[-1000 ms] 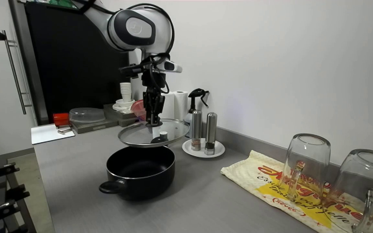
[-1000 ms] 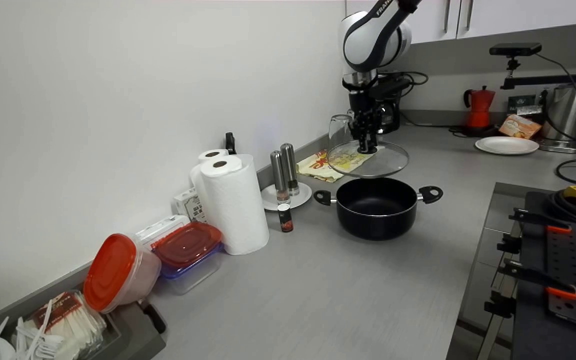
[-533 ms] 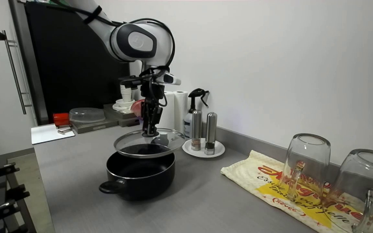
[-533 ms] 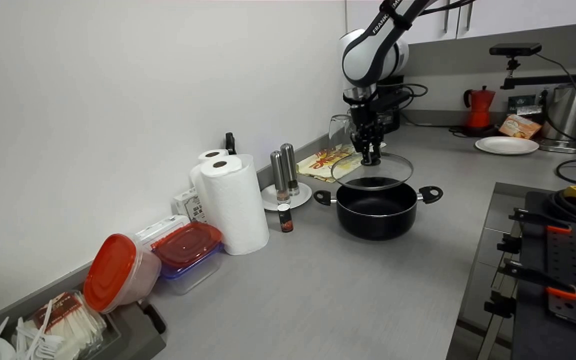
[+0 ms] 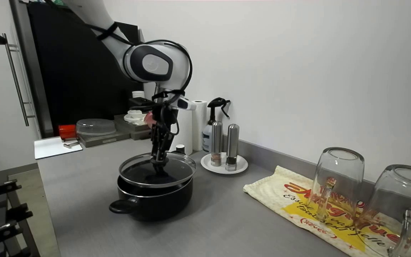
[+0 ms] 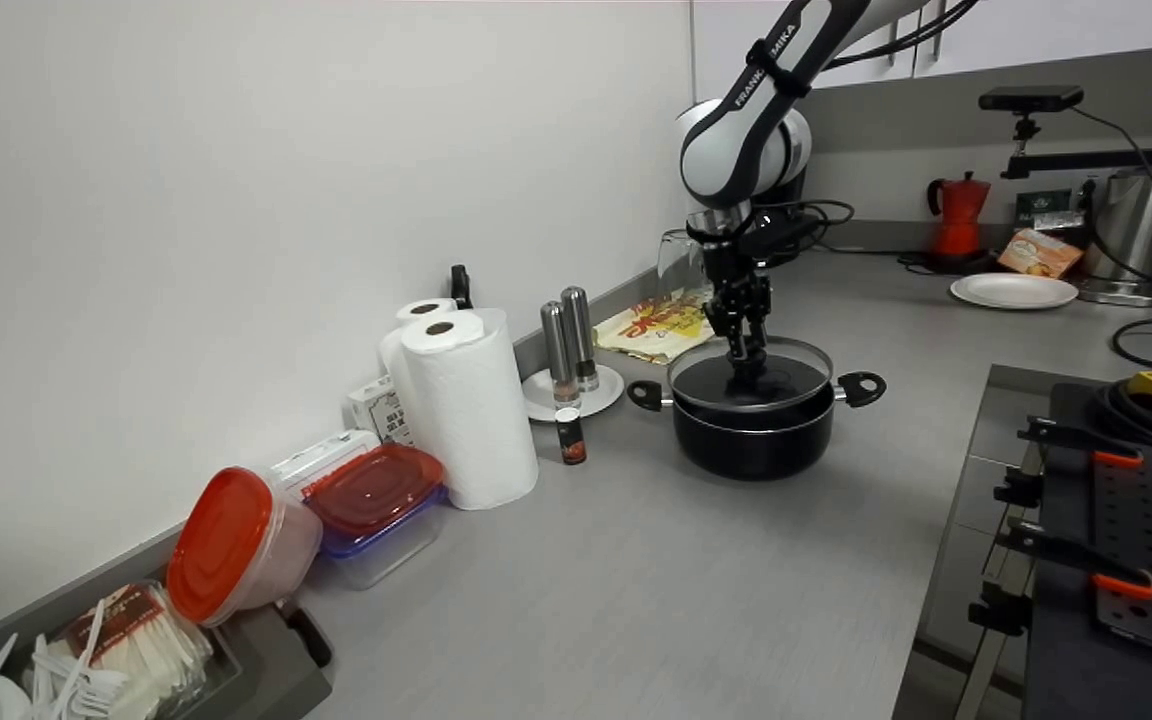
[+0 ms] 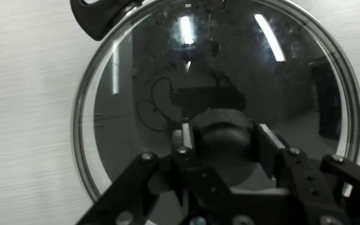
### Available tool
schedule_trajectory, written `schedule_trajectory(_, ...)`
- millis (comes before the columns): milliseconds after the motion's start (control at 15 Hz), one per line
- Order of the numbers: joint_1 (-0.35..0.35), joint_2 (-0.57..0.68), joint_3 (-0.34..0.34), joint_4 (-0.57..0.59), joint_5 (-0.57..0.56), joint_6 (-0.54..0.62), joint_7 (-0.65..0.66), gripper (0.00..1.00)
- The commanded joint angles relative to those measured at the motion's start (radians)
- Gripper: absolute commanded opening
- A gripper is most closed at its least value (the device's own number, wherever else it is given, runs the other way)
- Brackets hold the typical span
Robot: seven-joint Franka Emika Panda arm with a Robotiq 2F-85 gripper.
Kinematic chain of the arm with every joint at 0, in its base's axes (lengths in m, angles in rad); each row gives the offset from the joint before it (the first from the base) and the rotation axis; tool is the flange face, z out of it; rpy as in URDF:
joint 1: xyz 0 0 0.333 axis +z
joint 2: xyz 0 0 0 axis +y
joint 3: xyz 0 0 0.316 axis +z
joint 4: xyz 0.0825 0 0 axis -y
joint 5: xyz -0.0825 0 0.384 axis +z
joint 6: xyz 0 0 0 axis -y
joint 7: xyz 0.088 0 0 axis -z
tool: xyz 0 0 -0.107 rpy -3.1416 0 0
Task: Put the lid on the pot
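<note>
The clear-glass lid (image 5: 178, 171) with its metal rim hangs just above the black pot (image 5: 162, 207). In an exterior view a narrow dark gap shows between the lid rim and the pot's front rim. The lid (image 6: 701, 382) lies nearly centred over the pot (image 6: 754, 455) in an exterior view. My gripper (image 5: 160, 163) points down and is shut on the lid's dark knob. In the wrist view the fingers (image 7: 227, 137) stand on both sides of the knob, and the lid (image 7: 292, 90) covers the pot's opening. One pot handle (image 7: 100, 18) shows past the rim.
A white plate with steel shakers (image 5: 224, 150) stands beside the pot near the wall. A small spice jar (image 6: 570, 435) and paper towel rolls (image 6: 471, 410) stand nearby. Upturned glasses (image 5: 337, 182) stand on a printed cloth (image 5: 280, 192). The counter (image 6: 636, 600) has an open edge.
My gripper has lowered the lid from well above the pot's back side down to just over its rim, shifting it toward the pot's middle. The pot has not moved.
</note>
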Motion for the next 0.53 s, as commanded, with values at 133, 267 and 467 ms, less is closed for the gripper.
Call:
schedule_trajectory(133,-0.007,0.051,0.010,0.054,0.033,-0.008,-0.028,0.25)
schedule_trajectory(267,-0.007,0.061,0.011,0.063,0.033,-0.008,-0.028,0.25)
schedule_trajectory(467,-0.007,0.067,0.013,0.070,0.036,-0.010,-0.028,0.25)
